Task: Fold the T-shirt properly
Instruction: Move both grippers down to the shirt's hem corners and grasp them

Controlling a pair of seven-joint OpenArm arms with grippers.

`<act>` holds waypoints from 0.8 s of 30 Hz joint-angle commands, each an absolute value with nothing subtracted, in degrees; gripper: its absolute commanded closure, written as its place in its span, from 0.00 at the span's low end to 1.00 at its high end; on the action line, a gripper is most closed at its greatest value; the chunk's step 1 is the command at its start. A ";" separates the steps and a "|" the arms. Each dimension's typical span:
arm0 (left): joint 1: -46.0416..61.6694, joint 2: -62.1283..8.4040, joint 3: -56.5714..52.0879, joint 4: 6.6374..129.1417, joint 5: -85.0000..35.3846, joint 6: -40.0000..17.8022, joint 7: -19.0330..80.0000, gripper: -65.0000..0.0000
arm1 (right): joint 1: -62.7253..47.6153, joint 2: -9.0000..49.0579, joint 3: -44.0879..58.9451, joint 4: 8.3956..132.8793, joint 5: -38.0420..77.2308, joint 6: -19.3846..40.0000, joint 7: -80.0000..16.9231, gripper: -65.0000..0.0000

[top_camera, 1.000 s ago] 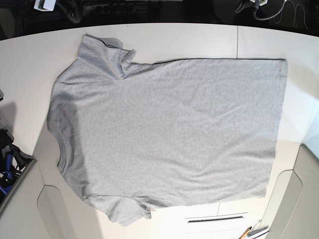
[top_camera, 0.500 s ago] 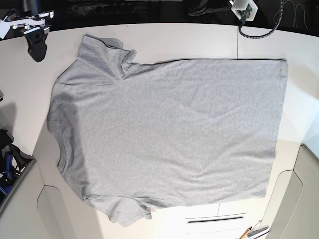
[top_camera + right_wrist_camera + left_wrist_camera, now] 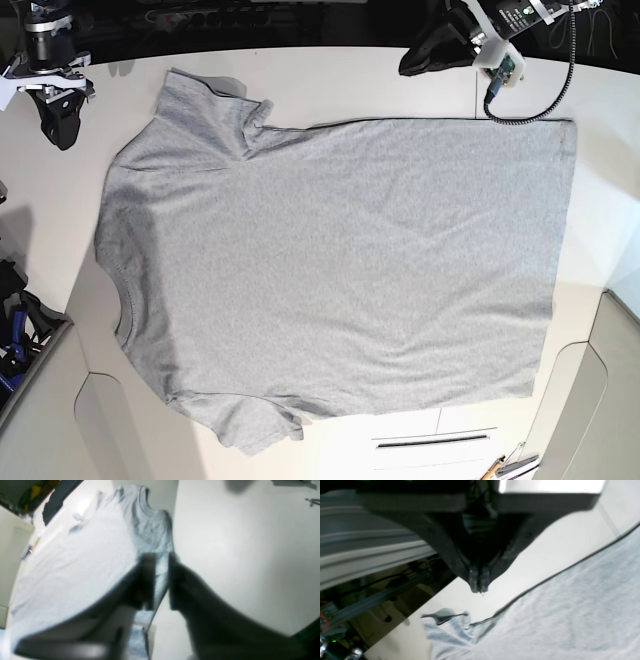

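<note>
The T-shirt [image 3: 330, 270] lies spread flat on the white table [image 3: 350, 75], plain light grey side up, with the neck at the left and the hem at the right. My right gripper [image 3: 60, 135] hangs over bare table beyond the far left sleeve. In the right wrist view, the right gripper [image 3: 161, 580] is open, with a gap between its dark fingers [image 3: 146, 580], and the T-shirt [image 3: 82, 555] shows behind them. My left gripper [image 3: 408, 66] is above the far table edge near the shirt's far side. In the left wrist view, the left gripper [image 3: 479, 590] is shut on nothing, above the table beside the T-shirt [image 3: 565, 615].
A black cable [image 3: 535, 100] loops from the left arm over the far right of the table. Beige panels [image 3: 620, 380] flank the near corners. A slotted white panel [image 3: 435, 440] sits at the near edge. Blue gear [image 3: 15, 335] lies at the left.
Both arms have come in over the far edge of the table. The right gripper has gone from shut to open. The T-shirt has not moved.
</note>
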State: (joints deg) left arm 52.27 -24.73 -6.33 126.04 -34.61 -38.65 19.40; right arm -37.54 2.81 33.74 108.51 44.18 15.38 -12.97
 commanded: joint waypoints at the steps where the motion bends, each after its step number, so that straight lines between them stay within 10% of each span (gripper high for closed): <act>1: 52.23 -24.40 -7.40 127.02 -35.86 -39.29 18.72 1.00 | -37.28 3.29 34.11 109.47 43.18 15.84 -11.64 0.69; 10: 50.26 -22.87 -10.63 127.02 -37.50 -40.00 20.25 0.68 | -30.11 3.29 34.11 107.33 38.30 15.79 -18.52 0.61; 24: 47.48 -22.85 -10.63 127.02 -37.50 -40.00 24.97 0.67 | -17.32 3.29 33.54 84.16 48.40 20.82 -24.29 0.61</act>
State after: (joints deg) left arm 47.09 -22.55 -10.37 126.04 -36.56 -39.22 25.96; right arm -17.28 2.83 33.43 83.57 47.55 20.14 -24.62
